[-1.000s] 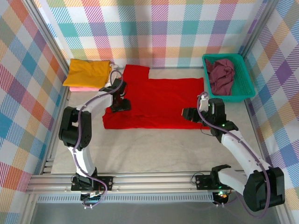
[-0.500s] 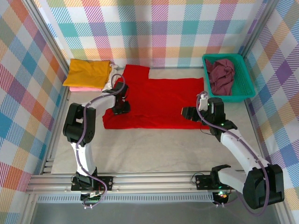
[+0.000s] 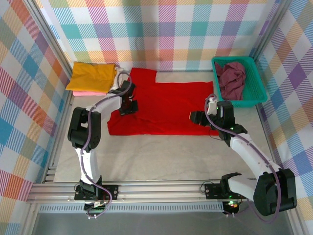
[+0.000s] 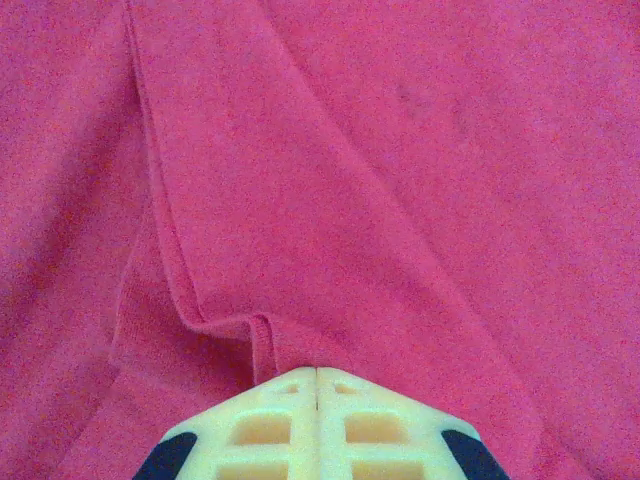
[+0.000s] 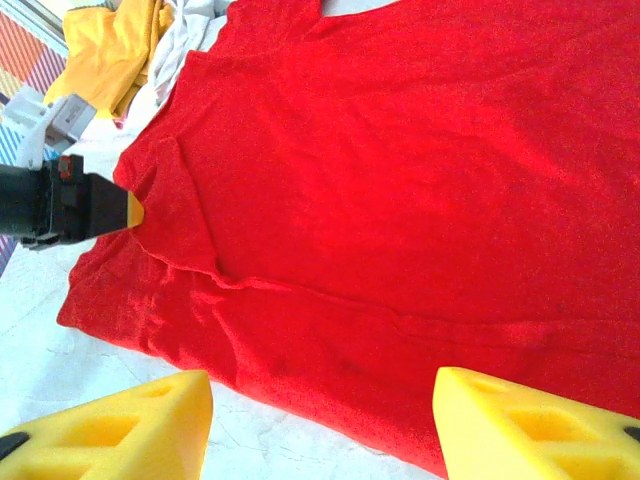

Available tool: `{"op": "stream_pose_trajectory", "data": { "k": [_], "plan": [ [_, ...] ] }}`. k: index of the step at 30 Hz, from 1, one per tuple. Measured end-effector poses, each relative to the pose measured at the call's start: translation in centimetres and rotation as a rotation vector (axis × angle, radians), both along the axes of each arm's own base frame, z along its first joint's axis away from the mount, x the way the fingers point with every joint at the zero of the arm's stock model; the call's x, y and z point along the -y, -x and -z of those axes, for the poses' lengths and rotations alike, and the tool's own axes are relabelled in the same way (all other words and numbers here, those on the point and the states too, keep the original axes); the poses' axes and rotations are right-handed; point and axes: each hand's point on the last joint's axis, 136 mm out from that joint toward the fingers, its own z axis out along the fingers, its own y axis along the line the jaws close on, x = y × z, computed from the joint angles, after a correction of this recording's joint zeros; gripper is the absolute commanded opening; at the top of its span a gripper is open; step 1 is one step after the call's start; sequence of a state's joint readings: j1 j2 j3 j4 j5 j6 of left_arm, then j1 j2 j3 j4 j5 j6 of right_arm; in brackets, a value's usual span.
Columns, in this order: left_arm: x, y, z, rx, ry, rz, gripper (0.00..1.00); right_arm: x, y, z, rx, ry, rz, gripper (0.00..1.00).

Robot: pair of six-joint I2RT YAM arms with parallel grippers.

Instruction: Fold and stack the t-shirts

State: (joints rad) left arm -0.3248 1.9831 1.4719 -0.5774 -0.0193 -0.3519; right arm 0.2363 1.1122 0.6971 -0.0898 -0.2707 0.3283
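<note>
The red t-shirt lies across the table, long side running left to right, its left end pinched by the left end effector, the right end effector gaping above its right end.

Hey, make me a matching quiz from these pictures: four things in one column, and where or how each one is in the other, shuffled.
1. red t-shirt
2. yellow t-shirt
3. maroon t-shirt
4. left gripper

A. crumpled in the teal basket
B. shut on a fold of red cloth
C. spread flat in the middle
D. folded, far left corner

Pairs: 1-C, 2-D, 3-A, 4-B
</note>
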Motion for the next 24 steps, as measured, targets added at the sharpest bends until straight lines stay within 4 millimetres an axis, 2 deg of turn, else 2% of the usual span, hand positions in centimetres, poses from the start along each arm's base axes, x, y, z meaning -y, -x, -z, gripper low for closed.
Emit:
{"op": "stream_pose_trajectory", "data": {
  "k": [8, 11, 13, 15, 17, 18, 21, 24],
  "plan": [
    [3.1, -3.5, -1.1, 0.039, 0.010, 0.042, 0.00, 0.0, 0.0, 0.0, 0.000, 0.000, 0.000, 0.61],
    [4.5, -5.4, -1.4, 0.056, 0.004, 0.066, 0.01, 0.0, 0.0, 0.0, -0.002, -0.003, 0.002, 0.61],
    [5.3, -6.6, -1.5, 0.069, -0.010, 0.083, 0.21, 0.0, 0.0, 0.0, -0.002, -0.003, 0.002, 0.62],
    [5.9, -8.1, -1.6, 0.090, -0.031, 0.095, 0.18, 0.0, 0.0, 0.0, -0.002, -0.003, 0.002, 0.62],
    [6.6, -9.3, -1.7, 0.114, -0.062, 0.120, 0.26, 0.0, 0.0, 0.0, -0.003, -0.004, 0.001, 0.62],
    [6.9, -9.8, -1.8, 0.125, -0.069, 0.128, 0.25, 0.0, 0.0, 0.0, -0.003, -0.004, 0.000, 0.62],
    [8.3, -11.5, -3.0, 0.172, -0.062, 0.155, 0.24, -0.1, 0.0, 0.0, -0.004, -0.007, 0.000, 0.62],
    [9.5, -12.2, -5.5, 0.231, -0.048, 0.178, 0.25, -0.1, 0.0, 0.0, -0.004, -0.007, 0.000, 0.62]
  ]
}}
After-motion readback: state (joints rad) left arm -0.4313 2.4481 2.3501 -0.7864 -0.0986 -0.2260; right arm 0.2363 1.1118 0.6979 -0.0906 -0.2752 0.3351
